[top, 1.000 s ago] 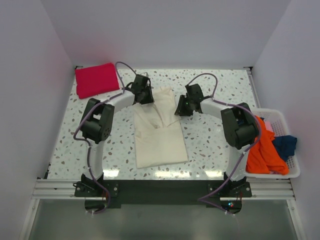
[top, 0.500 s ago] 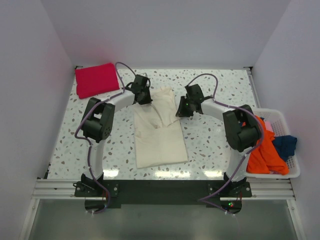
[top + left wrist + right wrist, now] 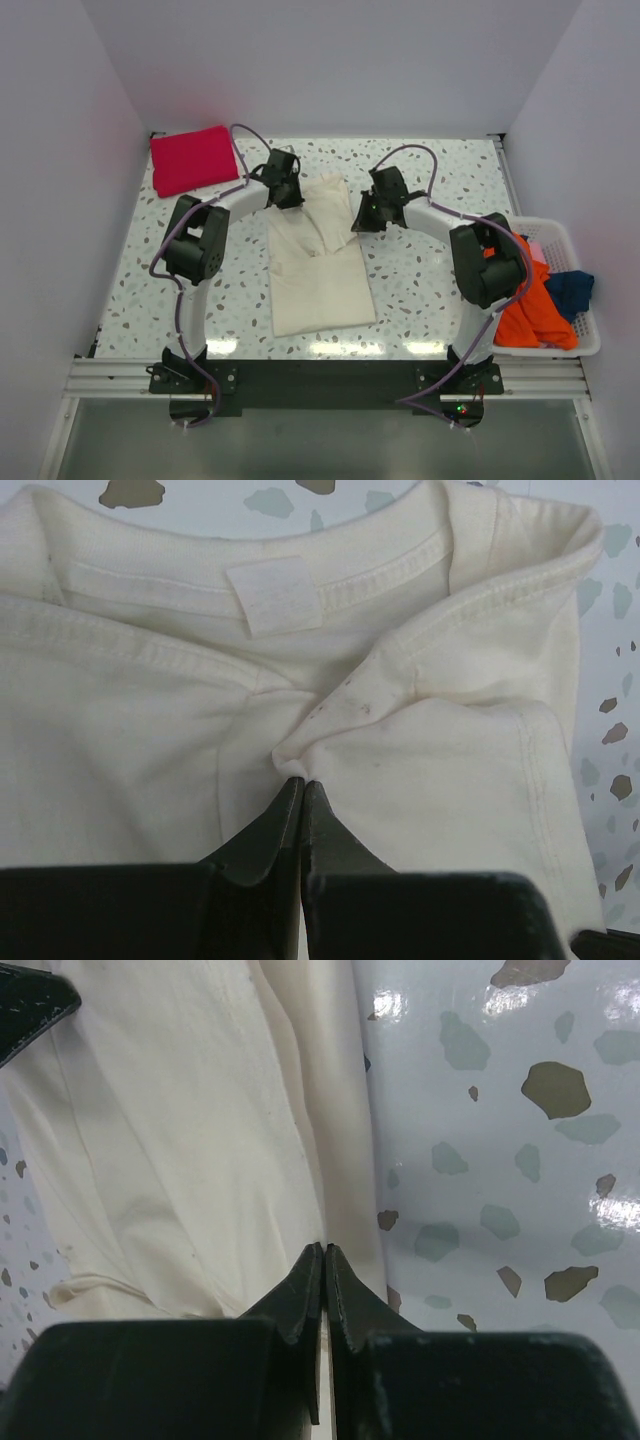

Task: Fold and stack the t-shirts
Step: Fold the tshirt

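Note:
A cream t-shirt (image 3: pixel 318 262) lies partly folded in the middle of the table, collar end toward the back. My left gripper (image 3: pixel 285 198) is shut on a pinch of its cloth just below the collar (image 3: pixel 300 778); the neck label (image 3: pixel 272 595) shows above. My right gripper (image 3: pixel 362 218) is shut on the shirt's right edge (image 3: pixel 325 1247), where the folded upper layer ends on more of its cloth. A folded red t-shirt (image 3: pixel 193 157) lies at the back left. Orange (image 3: pixel 530 297) and blue (image 3: pixel 570 290) t-shirts sit in the basket.
A white basket (image 3: pixel 580 345) stands off the table's right edge. The terrazzo tabletop (image 3: pixel 420 280) is walled by white panels at the back and both sides. The arm bases sit on the rail at the near edge.
Both grippers have shut on the cream shirt. The right gripper has shifted slightly back and the cloth near the collar has bunched a little.

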